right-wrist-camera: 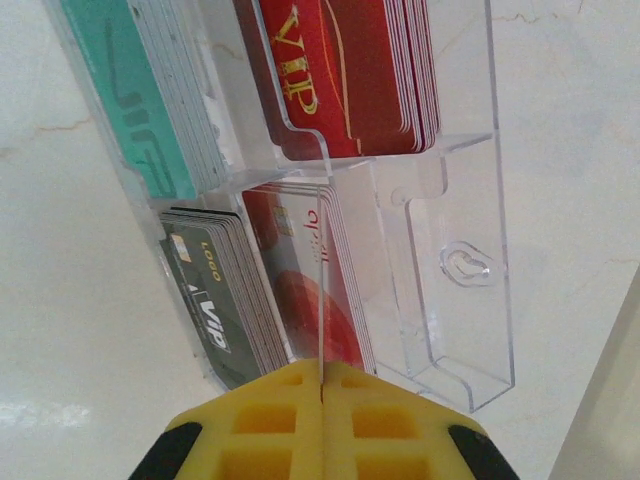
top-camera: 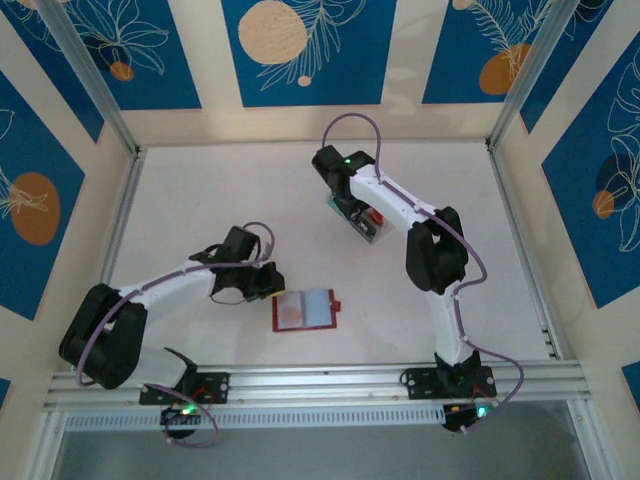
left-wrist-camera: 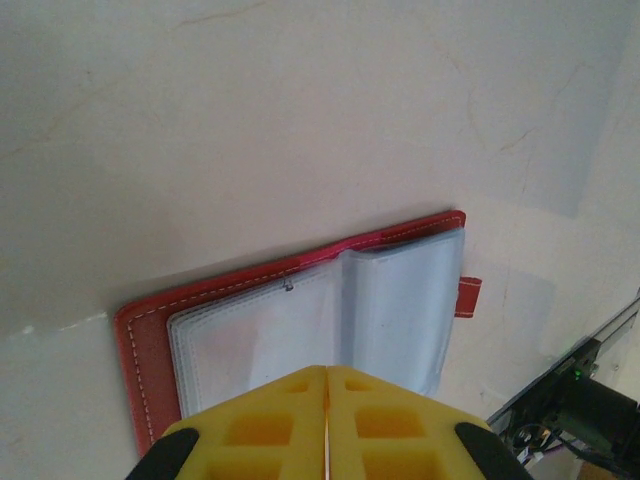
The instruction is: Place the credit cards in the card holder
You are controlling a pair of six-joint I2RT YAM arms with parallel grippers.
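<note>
Left gripper (left-wrist-camera: 326,372): yellow fingers were pressed together with nothing between them, tips over the far edge of the card holder (left-wrist-camera: 300,320); whether they touched it could not be told. The card holder lay open and flat on the white table (top-camera: 200,200), clear pockets up, just beside that gripper. Right gripper (right-wrist-camera: 321,368): fingers were closed on the edge of one credit card (right-wrist-camera: 322,280) standing in the clear box (right-wrist-camera: 470,200), among teal, red and dark stacks of credit cards (right-wrist-camera: 130,90)

"VIP" marks the red cards (right-wrist-camera: 340,70) and dark cards (right-wrist-camera: 212,300) (perhaps "LOGO" too).
</note>
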